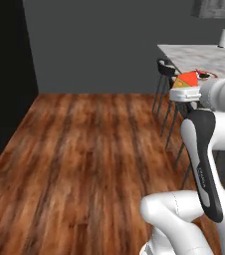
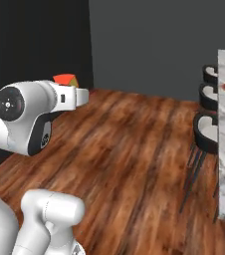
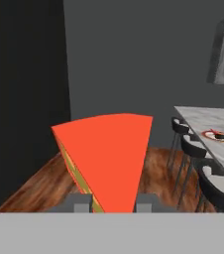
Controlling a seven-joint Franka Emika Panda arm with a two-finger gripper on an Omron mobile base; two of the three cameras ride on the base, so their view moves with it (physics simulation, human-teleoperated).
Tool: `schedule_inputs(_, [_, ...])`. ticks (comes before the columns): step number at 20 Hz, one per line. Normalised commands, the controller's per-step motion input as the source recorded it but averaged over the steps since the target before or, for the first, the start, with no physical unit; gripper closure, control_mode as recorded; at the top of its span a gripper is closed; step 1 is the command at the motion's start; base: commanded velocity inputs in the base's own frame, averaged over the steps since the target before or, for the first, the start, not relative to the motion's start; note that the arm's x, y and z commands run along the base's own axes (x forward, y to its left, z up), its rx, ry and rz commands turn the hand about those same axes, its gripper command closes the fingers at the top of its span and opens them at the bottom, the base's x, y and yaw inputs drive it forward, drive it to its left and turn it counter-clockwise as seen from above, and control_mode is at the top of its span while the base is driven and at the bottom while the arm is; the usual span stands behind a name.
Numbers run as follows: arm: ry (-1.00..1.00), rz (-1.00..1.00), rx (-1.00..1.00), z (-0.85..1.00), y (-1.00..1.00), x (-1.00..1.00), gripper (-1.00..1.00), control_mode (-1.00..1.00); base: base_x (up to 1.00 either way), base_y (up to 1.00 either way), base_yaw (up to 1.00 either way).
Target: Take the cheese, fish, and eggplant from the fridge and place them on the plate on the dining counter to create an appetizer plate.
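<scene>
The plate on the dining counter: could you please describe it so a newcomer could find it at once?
Find the long veined marble dining counter with black stools along its near side. The plate lies flat on its top beside those stools. It is round and white with a red-brown rim, and something small and dark sits at its centre.

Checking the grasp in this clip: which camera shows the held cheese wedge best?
The hand view: the cheese looms large there, its red-orange face and yellow side plain, with the end effector shut on its lower end. The left base view shows the wedge small above the wrist; the right base view gives a sliver behind the hand.
</scene>
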Motion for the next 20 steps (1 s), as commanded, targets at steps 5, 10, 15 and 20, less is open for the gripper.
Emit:
schedule_inputs(5, [0.00,0.00,0.00,0.00,0.00,0.00,1.00,1.00,1.00,0.80,-0.49])
schedule_inputs(10, [0.00,0.00,0.00,0.00,0.00,0.00,1.00,1.00,1.00,0.80,-0.48])
schedule_inputs(15, [0.00,0.00,0.00,0.00,0.00,0.00,1.00,1.00,1.00,0.80,-0.48])
schedule_inputs(20, [0.00,0.00,0.00,0.00,0.00,0.00,1.00,1.00,1.00,0.82,-0.48])
